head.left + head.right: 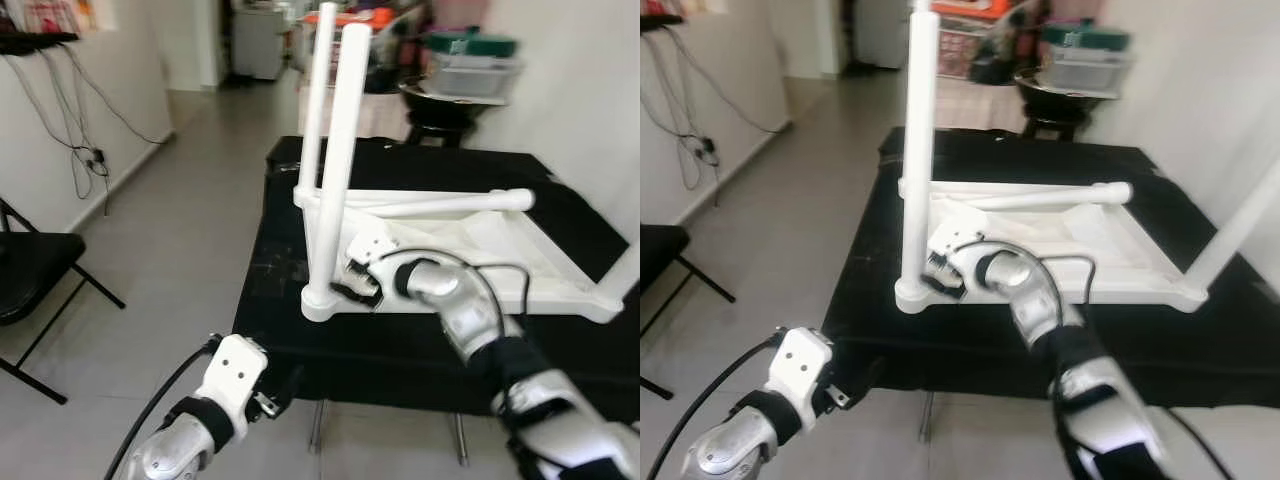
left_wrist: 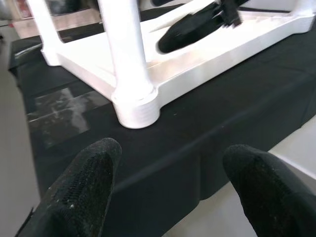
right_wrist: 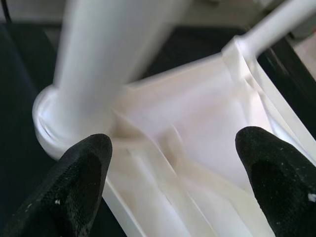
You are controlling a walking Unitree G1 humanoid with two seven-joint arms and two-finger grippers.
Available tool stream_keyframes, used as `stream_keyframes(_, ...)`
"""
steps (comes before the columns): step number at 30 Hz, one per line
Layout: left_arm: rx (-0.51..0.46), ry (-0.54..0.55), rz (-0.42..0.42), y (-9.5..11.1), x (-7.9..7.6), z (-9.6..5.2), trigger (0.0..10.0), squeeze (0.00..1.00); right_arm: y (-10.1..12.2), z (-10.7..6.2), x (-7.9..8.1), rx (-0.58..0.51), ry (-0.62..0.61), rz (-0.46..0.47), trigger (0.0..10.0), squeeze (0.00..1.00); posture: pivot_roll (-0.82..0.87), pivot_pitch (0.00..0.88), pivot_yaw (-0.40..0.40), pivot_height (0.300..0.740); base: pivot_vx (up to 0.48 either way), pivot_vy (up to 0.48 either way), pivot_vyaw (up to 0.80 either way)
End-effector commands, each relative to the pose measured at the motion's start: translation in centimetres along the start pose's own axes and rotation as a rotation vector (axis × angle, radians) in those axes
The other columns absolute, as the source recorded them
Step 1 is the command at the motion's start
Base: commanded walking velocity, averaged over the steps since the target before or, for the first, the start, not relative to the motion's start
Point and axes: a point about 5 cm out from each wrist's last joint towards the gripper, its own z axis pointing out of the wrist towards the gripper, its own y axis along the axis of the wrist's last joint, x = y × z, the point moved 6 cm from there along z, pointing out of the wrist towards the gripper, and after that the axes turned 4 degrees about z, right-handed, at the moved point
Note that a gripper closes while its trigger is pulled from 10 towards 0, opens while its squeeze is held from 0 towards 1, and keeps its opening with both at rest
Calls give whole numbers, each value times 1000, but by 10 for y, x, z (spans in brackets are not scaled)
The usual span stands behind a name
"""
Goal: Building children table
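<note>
A white plastic children's table top (image 1: 500, 255) lies upside down on a black-covered bench (image 1: 290, 200). Two white legs stand upright in its left corners, the near leg (image 1: 335, 150) in its round socket (image 2: 136, 106). Another leg (image 1: 450, 203) lies loose across the underside, and a fourth leg (image 1: 1240, 225) slants up at the right corner. My right gripper (image 1: 352, 285) is open at the near left corner, its fingers either side of the ribbed underside beside the near leg's base (image 3: 64, 113). My left gripper (image 2: 170, 153) is open, low before the bench's front edge.
A black folding chair (image 1: 30, 270) stands on the grey floor at the left, with cables (image 1: 80, 150) hanging down the wall behind it. A dark stool with stacked bins (image 1: 465, 75) sits beyond the bench. A white wall runs close along the right.
</note>
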Motion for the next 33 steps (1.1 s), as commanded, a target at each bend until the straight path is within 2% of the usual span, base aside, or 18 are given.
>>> stream_keyframes(1,10,-17,-9,-2,-3,-1,10000,0,-10,-1,2,46,34,-5,10000,0,-220,11,-101,740,0,0,0)
stream_keyframes(4,29,-19,5,-6,-2,-2,10000,0,-19,-9,-10,130,86,-54,10000,0,-218,18,-101,740,0,0,0)
stream_keyframes(7,30,-11,17,-6,0,-3,10000,0,-26,-12,-11,177,119,-97,10000,0,-218,23,-101,740,0,0,0)
stream_keyframes(10,19,39,36,-3,8,-4,10000,0,-43,-17,-19,316,141,-144,10000,0,-211,36,-103,740,0,0,0)
stream_keyframes(11,19,39,36,-3,8,-4,10000,0,-43,-17,-19,316,141,-144,10000,0,-211,36,-103,740,0,0,0)
stream_keyframes(14,8,115,38,0,18,-8,10000,0,-61,-25,-49,485,-30,-148,10000,0,-201,55,-106,740,0,0,0)
stream_keyframes(16,9,131,38,1,19,-11,10000,0,-67,-31,-59,534,-90,-171,10000,0,-198,60,-107,740,0,0,0)
stream_keyframes(19,10,128,29,2,15,-14,10000,0,-76,-37,-56,597,-20,-204,10000,0,-191,82,-108,740,0,0,0)
stream_keyframes(23,13,124,25,2,13,-16,10000,0,-79,-39,-53,624,24,-230,10000,0,-186,92,-108,740,0,0,0)
stream_keyframes(27,18,120,20,3,10,-17,10000,0,-79,-41,-43,651,155,-289,10000,0,-185,102,-108,740,0,0,0)
stream_keyframes(33,20,121,20,3,9,-18,10000,0,-76,-37,-44,653,132,-285,10000,0,-186,102,-107,740,0,0,0)
